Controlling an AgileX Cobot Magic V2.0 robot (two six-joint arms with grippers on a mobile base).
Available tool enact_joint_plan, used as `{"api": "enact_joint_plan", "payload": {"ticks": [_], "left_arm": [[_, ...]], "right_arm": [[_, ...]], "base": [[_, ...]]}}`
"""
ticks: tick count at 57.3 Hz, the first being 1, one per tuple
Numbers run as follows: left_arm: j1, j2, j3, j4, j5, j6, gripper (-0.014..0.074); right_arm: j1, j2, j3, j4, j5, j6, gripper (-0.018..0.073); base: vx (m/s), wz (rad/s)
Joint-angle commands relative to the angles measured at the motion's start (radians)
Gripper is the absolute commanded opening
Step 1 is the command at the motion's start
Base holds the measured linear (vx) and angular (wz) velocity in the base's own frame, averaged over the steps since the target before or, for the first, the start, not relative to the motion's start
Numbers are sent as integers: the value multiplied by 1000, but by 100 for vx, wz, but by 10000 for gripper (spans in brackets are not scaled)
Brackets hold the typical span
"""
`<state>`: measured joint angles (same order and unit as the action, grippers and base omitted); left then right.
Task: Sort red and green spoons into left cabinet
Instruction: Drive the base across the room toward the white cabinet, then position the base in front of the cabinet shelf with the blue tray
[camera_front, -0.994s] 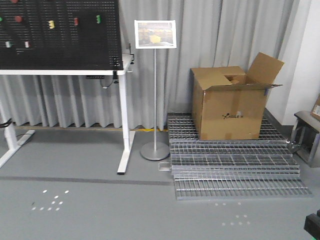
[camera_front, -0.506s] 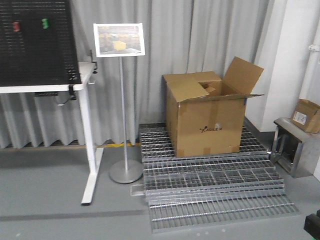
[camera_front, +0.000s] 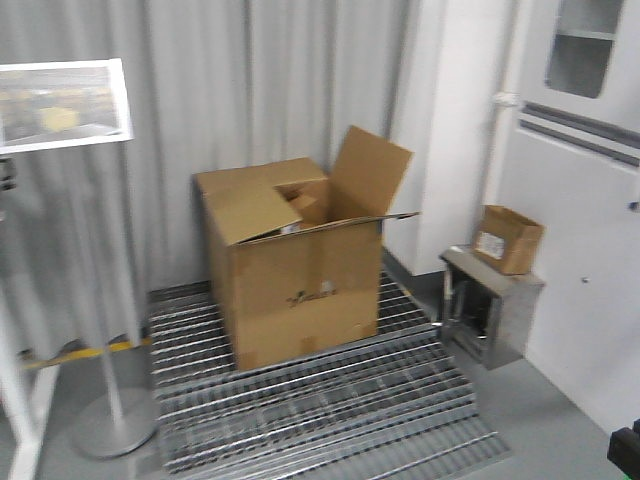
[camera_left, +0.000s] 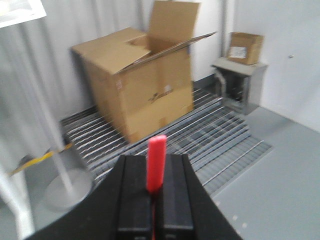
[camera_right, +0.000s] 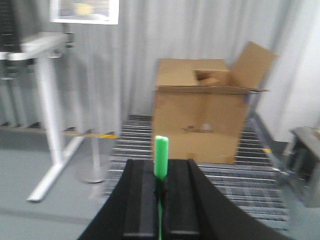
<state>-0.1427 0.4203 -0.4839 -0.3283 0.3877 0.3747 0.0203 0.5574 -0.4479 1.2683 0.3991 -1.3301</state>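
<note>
I have the red spoon (camera_left: 156, 162) pinched upright in the left gripper (camera_left: 153, 172), its handle end poking up past the fingers, and the green spoon (camera_right: 161, 155) clamped the same way in the right gripper (camera_right: 160, 172). Both spoons are picked and in hand, so I judge the task about half done: carrying and placing are left. No view shows me a blue tray, but a white shelved cabinet with a glass-windowed door is at the right edge. Ahead stands an open box (camera_front: 290, 270) on raised grating (camera_front: 330, 400), with a sign stand (camera_front: 100, 420) to one side and a metal bench (camera_front: 490, 310) carrying a small box (camera_front: 508, 238) to the other. Bare floor (camera_front: 560, 420) lies near the cabinet. I'd keep the base off the grating's edge.
</note>
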Motion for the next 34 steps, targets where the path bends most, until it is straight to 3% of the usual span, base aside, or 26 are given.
{"api": "enact_joint_plan", "payload": {"ticks": [1, 34], "left_arm": [[-6, 5, -27, -15, -78, -8, -1], [-6, 5, -27, -15, -77, -8, -1]], "right_arm": [[-2, 1, -29, 34, -23, 0, -3], [-2, 1, -29, 34, -23, 0, -3]], "base": [[50, -59], [46, -59]]}}
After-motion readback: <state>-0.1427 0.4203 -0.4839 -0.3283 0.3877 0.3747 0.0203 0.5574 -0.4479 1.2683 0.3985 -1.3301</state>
